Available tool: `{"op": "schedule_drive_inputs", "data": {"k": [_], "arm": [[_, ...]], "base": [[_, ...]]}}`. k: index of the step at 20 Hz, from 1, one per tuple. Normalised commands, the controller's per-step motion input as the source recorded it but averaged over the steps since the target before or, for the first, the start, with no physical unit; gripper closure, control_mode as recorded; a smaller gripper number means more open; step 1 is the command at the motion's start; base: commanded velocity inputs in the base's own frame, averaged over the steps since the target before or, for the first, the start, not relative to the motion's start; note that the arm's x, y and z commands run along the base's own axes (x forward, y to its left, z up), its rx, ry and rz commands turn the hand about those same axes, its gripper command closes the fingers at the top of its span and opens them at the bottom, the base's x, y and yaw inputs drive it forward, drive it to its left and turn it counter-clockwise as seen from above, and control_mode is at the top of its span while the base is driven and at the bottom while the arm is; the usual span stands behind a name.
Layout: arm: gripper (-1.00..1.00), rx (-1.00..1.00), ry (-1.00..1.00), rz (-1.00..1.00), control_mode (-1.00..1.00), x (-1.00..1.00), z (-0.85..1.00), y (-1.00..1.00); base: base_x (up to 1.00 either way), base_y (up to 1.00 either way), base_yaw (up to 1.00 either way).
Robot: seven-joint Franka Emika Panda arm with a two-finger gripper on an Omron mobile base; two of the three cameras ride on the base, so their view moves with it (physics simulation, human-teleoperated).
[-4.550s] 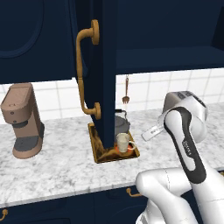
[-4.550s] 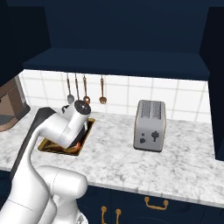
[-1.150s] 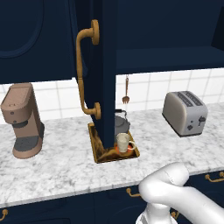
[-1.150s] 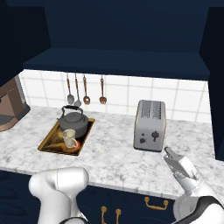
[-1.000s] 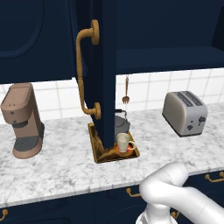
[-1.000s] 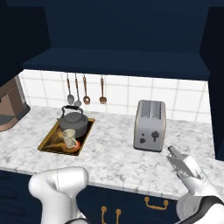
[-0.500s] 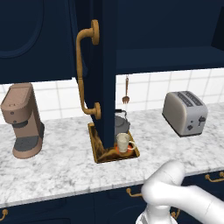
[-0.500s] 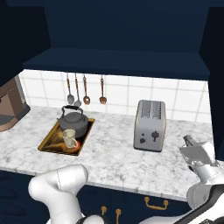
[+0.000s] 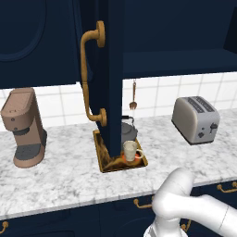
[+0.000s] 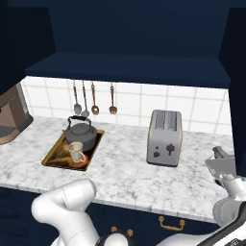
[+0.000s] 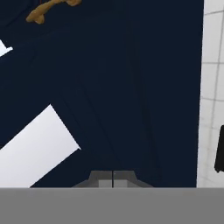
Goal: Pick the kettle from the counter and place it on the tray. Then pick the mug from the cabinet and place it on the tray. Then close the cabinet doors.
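With the kettle (image 10: 80, 134) and the mug (image 10: 76, 152) already set on the tray (image 10: 54, 153), only the cabinet doors (image 9: 112, 78) remain unclosed, faced by the empty, fully shut gripper (image 11: 113, 178)

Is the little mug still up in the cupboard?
No, the mug stands on the tray beside the kettle.

Items counted:
- Kettle (image 10: 80, 133): one, on the tray.
- Mug (image 10: 76, 152): one, at the kettle's 6 o'clock.
- Tray (image 10: 54, 154): one.
- Toaster (image 10: 165, 137): one, at the tray's 3 o'clock.
- Coffee machine (image 9: 24, 127): one.
- Hanging utensils (image 10: 94, 98): four, at the kettle's 12 o'clock.
- Cabinet doors (image 9: 109, 74): two are counted standing open.
- Curved brass door handles (image 9: 91, 76): several are seen.
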Motion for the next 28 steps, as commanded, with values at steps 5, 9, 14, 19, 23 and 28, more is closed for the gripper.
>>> {"op": "schedule_drive_inputs", "data": {"k": [5,9,14,19,23,28], "arm": [[1.00,0.12,0.00,0.01,-1.00,0.00,0.13,-0.34],[1.00,0.05,0.00,0.00,-1.00,0.11,0.20,-0.31],[1.00,0.06,0.00,0.00,-1.00,0.08,0.09,-0.28],[1.00,0.11,0.00,0.00,-1.00,0.09,0.20,-0.35],[1.00,0.05,0.00,0.00,-1.00,0.06,0.26,-0.18],[1.00,0.01,0.01,0.00,-1.00,0.14,0.18,-0.10]], "base": [[0.00,0.00,0.00],[0.00,0.00,0.00],[0.00,0.00,0.00],[0.00,0.00,0.00],[0.00,0.00,0.00],[0.00,0.00,0.00]]}}
